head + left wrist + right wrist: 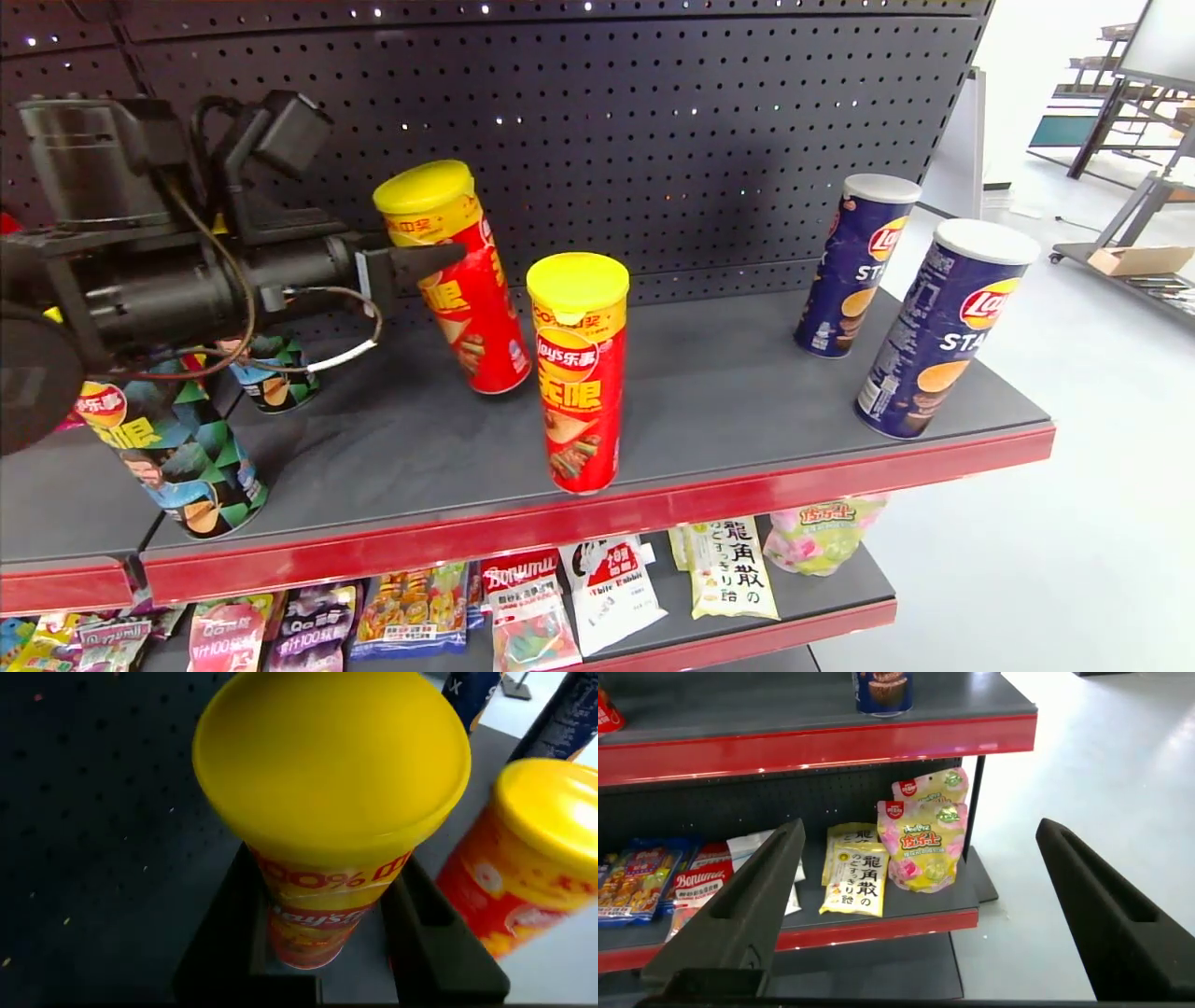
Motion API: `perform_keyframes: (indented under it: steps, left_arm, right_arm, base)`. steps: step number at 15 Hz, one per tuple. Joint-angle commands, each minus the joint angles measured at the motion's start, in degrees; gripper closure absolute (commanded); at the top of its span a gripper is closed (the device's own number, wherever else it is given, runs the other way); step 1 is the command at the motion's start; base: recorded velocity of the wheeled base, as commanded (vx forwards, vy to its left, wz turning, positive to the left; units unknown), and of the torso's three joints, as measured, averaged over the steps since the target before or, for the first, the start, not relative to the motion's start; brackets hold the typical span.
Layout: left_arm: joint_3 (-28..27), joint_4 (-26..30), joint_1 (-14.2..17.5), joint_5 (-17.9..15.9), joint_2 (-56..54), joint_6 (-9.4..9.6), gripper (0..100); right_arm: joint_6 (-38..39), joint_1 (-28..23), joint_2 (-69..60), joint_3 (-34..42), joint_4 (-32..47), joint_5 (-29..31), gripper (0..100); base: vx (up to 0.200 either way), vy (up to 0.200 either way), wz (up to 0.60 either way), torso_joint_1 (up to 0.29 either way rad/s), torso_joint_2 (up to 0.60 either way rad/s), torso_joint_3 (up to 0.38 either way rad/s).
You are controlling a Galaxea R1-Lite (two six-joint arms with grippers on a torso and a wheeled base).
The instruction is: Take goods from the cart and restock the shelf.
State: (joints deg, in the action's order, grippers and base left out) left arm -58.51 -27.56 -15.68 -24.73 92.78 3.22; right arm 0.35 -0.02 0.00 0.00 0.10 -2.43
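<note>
A red chip can with a yellow lid (467,280) leans tilted near the back of the upper shelf (747,392), its base on the shelf board. My left gripper (420,266) is shut on the can's upper part. In the left wrist view the can (327,793) sits between both black fingers (420,924). A second red can (579,373) stands upright nearer the front edge, just right of the held one. My right gripper (924,905) is open with nothing between its fingers, low in front of the lower shelf.
Two blue chip cans (854,266) (943,331) stand at the shelf's right end. Two patterned cans (177,448) (271,373) stand on the left under my arm. The pegboard (607,112) backs the shelf. Snack bags (929,831) fill the lower shelf.
</note>
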Motion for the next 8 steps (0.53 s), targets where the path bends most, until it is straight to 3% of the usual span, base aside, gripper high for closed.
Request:
perform_keyframes:
  steps: [1,5,8]
  left_arm:
    - [-6.70,-0.65,-2.08,-0.05,9.35,0.21,100]
    - [-9.42,-1.00,-3.31,-0.14,13.21,0.65,100]
    - [-12.76,-1.53,-3.40,-0.14,16.82,2.49,100]
  right_arm:
    - [0.00,-0.06,0.09,0.00,-0.01,-0.04,0]
    - [0.00,-0.06,0.09,0.00,-0.01,-0.04,0]
    - [0.00,-0.06,0.09,0.00,-0.01,-0.04,0]
  base:
    - [0.000,0.000,0.00,0.000,0.00,0.000]
    - [0.000,0.000,0.00,0.000,0.00,0.000]
    - [0.000,0.000,0.00,0.000,0.00,0.000]
